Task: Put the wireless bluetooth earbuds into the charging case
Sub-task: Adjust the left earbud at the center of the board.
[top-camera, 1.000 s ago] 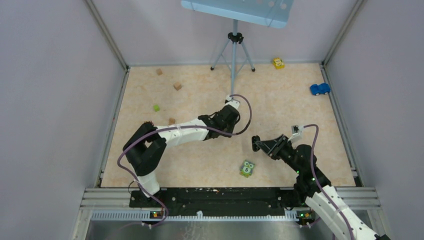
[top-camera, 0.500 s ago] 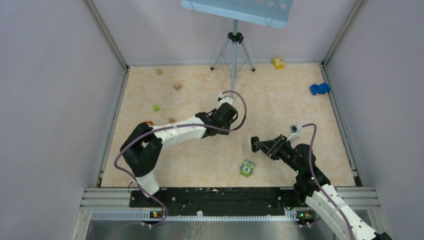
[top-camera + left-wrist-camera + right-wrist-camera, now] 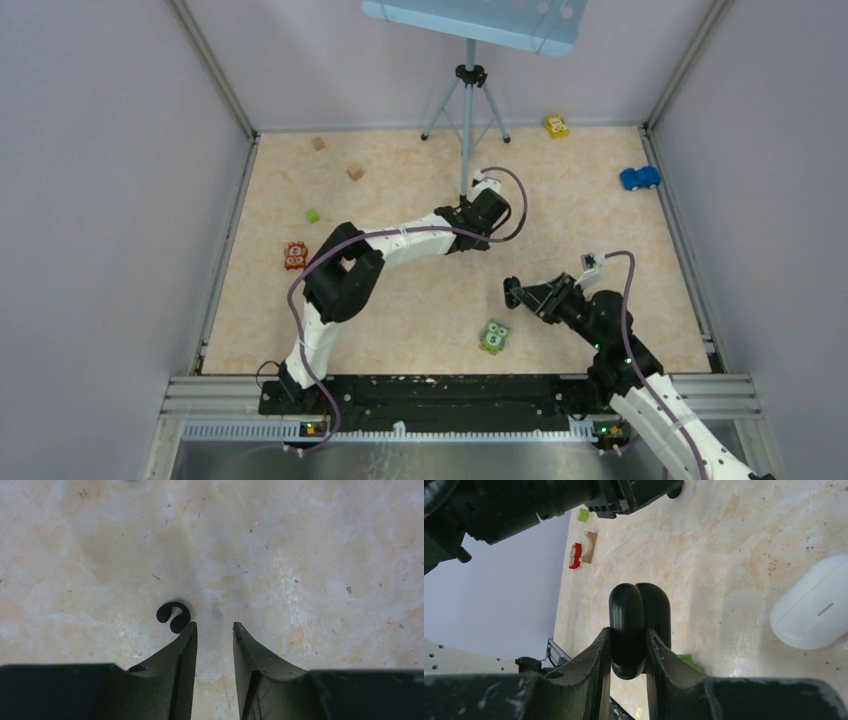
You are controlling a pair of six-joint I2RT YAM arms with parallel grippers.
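The left hand (image 3: 215,626) hangs low over the counter (image 3: 310,545), a mottled beige, stone-look surface flecked with dark specks. Its two black fingers taper to blunt tips with finely ribbed inner pads (image 3: 189,652). They stand a little apart, released, with only bare counter in the narrow gap between them. Just to the left of the left fingertip, almost touching it, lies the black earbud (image 3: 173,617), a tiny glossy piece that shows as a curl with a rounded bulb at each end.

The right hand (image 3: 628,631) is clenched on the black charging case (image 3: 626,611), a smooth matte pebble that shows two rounded lobes side by side with a seam between them. The fingers pinch the left lobe and hold it clear of the counter. Whether the lid is ajar I cannot tell. To the right on the counter lies a white charging case (image 3: 811,607), oval and smooth, with a short grey bar on its top.

From above, a green owl block (image 3: 494,337) sits near the right arm, and a blue toy car (image 3: 640,178) rests far right.
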